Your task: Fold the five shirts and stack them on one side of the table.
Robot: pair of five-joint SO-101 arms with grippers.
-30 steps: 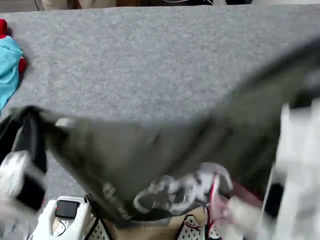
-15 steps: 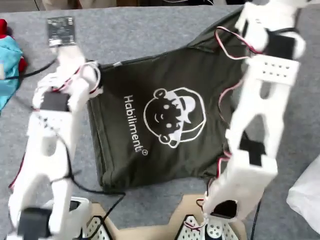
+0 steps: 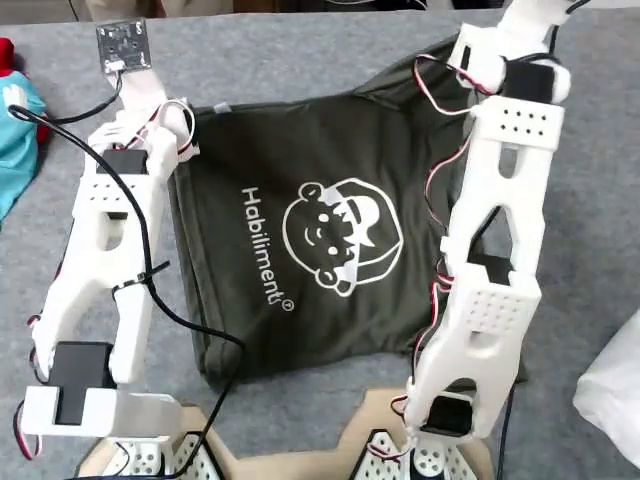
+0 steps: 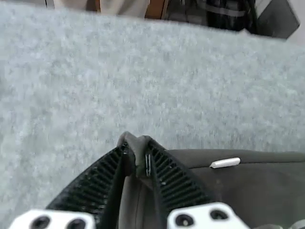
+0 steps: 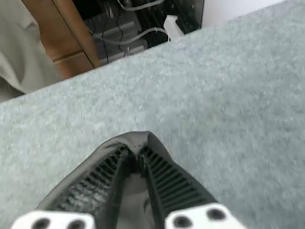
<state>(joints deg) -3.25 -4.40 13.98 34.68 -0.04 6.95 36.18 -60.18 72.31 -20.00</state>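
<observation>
High view looks down on a dark green shirt (image 3: pixel 330 300) spread face up on the grey table (image 3: pixel 300 60), its white cartoon print (image 3: pixel 340 235) showing, the neck end toward the right and the hem toward the left. Along one side of it lies the left arm (image 3: pixel 110 250), along the other the right arm (image 3: pixel 495 250). Seen from its wrist, the left gripper (image 4: pixel 136 160) is closed tight on a small fold of the shirt's far edge, pinched between black ribbed fingers (image 4: pixel 102 174), a little white side-seam label (image 4: pixel 225 163) just beside. The right gripper (image 5: pixel 139 155) is likewise clamped on a bunched bit of the dark cloth at the other far corner. Past the left arm, at the table's edge, sits a turquoise garment (image 3: pixel 15 140) with something red (image 3: pixel 8 55) beside it, well apart from the green shirt
</observation>
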